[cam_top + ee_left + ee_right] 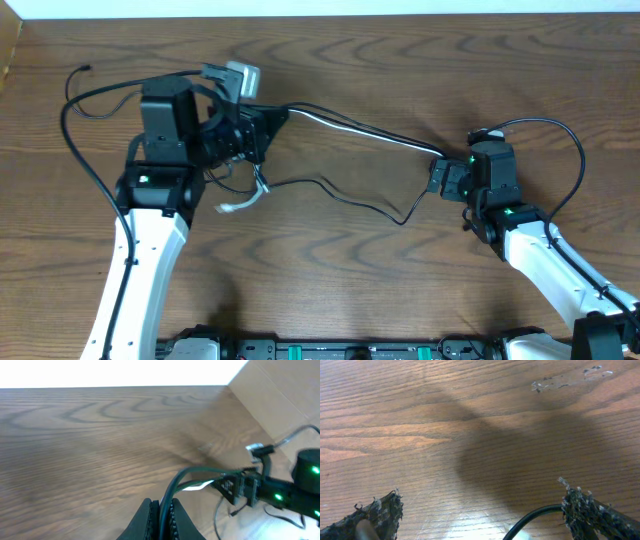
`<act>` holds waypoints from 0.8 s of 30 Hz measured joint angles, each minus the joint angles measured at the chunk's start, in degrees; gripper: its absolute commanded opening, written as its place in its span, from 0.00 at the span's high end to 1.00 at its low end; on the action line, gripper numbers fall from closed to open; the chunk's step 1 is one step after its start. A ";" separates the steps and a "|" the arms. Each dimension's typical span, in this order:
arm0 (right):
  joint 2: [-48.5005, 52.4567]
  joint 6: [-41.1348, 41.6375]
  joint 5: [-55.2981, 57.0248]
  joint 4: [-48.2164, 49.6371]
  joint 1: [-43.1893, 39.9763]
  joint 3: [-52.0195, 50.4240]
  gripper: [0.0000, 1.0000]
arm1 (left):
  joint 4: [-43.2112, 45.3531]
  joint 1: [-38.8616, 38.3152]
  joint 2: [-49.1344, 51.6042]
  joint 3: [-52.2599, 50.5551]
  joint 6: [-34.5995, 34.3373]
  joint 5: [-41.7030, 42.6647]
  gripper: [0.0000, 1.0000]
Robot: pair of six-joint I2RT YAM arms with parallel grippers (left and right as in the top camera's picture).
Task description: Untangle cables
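Nearest me, low in the frame, the right pincer (480, 492) stood with its fingers well apart, a black strand curling just beside one finger but not pinched. The left pincer (162, 512) was clamped on a black strand of the cables (350, 128), which ran as a black-and-white pair from centre-left to centre-right over the tabletop (420, 50), looking fairly taut. A slack black loop (340, 193) sagged below them, and a white plug (228, 207) lay by the tangle. Farther off, upper left, sat the left arm's small grey wrist camera. To my eye, a pull from the left risked dragging the whole bundle, nothing anchoring the other end, or cinching the tangle tighter.
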 measured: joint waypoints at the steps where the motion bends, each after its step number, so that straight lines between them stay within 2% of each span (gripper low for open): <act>1: 0.00 0.00 -0.11 -0.02 0.00 0.00 0.01 | 0.00 0.55 -0.02 0.00 -0.42 -0.07 0.92; 12: 0.00 -0.31 -1.46 0.04 0.00 0.00 0.01 | -1.79 5.79 -0.09 -0.07 -5.57 -7.52 0.93; 24: 0.00 -4.37 -5.42 0.11 -0.42 0.07 0.01 | -4.98 6.43 -0.39 -0.07 -13.00 -27.36 0.92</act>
